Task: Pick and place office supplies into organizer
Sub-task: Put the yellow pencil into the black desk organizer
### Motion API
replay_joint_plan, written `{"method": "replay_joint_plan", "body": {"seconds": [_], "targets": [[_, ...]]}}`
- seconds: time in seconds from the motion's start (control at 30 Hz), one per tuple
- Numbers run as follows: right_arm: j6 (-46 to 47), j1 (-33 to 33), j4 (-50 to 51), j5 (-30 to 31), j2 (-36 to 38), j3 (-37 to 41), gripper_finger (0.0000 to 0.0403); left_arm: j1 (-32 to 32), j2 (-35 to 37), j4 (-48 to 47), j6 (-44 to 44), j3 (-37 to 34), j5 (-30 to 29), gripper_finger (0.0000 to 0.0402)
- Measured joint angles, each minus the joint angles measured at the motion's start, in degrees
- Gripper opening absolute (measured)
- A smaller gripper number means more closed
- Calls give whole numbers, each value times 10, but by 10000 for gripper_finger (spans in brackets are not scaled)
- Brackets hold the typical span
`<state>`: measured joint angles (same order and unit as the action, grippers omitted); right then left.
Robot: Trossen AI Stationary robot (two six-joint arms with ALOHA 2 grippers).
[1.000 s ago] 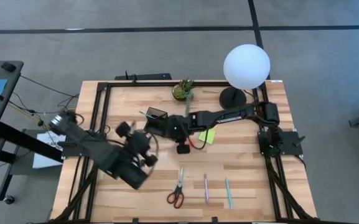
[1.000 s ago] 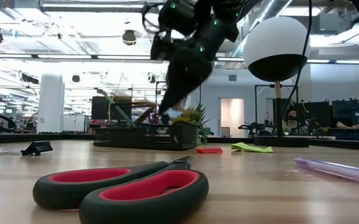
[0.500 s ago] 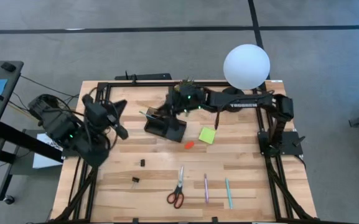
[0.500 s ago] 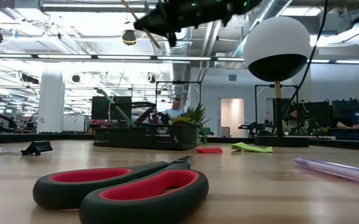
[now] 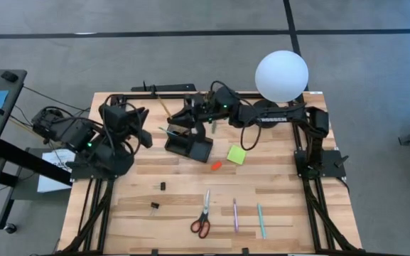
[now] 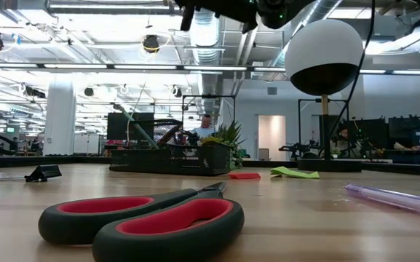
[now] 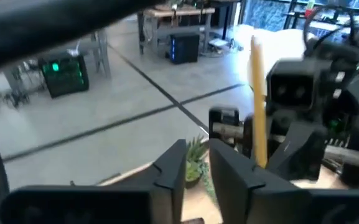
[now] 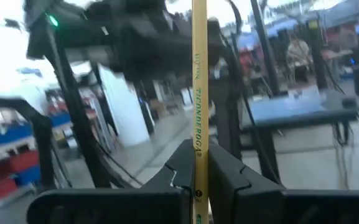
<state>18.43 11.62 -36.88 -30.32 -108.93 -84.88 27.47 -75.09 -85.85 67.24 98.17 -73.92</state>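
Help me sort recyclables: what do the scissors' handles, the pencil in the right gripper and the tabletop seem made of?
Scissors' handles: probably matte black plastic, glossy red lining. Pencil: likely yellow-painted wood with printed lettering, clamped by the right gripper. Tabletop: pale wooden planks, visible grain.

Right tool [image 8: 199,171] raised above table's far side, fingers clamped; left tool [image 7: 195,165] raised at left, fingers slightly apart.

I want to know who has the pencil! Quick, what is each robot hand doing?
Left gripper: fingers close together with a narrow gap, holding nothing.
Right gripper: shut on the thin yellow wooden pencil, up above the black compartment organizer.
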Motion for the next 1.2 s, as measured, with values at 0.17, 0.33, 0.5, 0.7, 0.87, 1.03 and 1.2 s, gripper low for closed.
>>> {"method": "replay_joint_plan", "body": {"seconds": [0.17, 0.33, 0.5, 0.7, 0.87, 1.03, 1.2], "targets": [[12, 0, 5, -2, 0, 0, 16, -26, 0, 122, -118, 0, 30, 138], [19, -6, -10, -10, 0, 0, 17, -58, 0, 255, -231, 0, 46, 199], [56, -11, -56, -11, 0, 0, 15, -90, -5, 312, -283, 0, 81, 220], [56, -11, -57, -13, 0, 0, 16, -113, -29, 355, -338, 1, 111, 196], [56, -11, -56, -13, 0, 0, 16, -122, -53, 369, -358, 0, 106, 170], [56, 0, -58, -10, 0, 0, 17, -122, -67, 369, -353, 0, 105, 138], [56, 9, -60, -13, 1, 0, 15, -120, -66, 369, -354, 0, 78, 108]]}}
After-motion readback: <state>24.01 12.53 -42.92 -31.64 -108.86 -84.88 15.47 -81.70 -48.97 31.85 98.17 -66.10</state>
